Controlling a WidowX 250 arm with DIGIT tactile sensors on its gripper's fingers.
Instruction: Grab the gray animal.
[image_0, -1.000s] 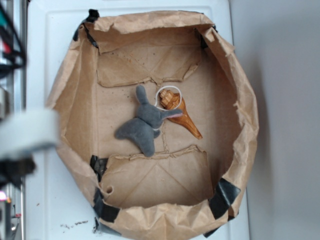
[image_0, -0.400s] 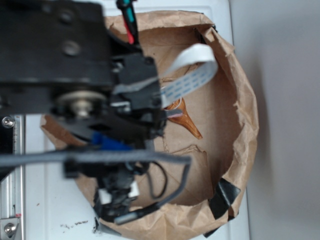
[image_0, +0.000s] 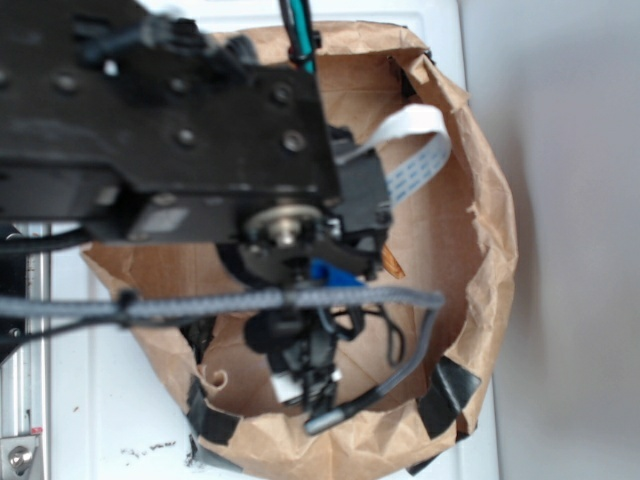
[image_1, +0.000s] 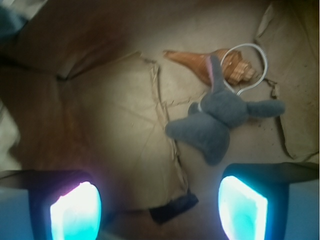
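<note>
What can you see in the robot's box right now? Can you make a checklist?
Surface: crumpled brown paper box, black tape at its corners, on a white table.
Job's things: gray animal lying on the box floor, not grabbed yet.
Clutter: orange-brown seashell touching the animal; a white ring around the shell.
Grippers: gripper open above the floor, fingers glowing blue-green, nothing between them.
Cables: white ribbon cable and braided gray cable on the arm.
Surroundings: gray wall.
</note>
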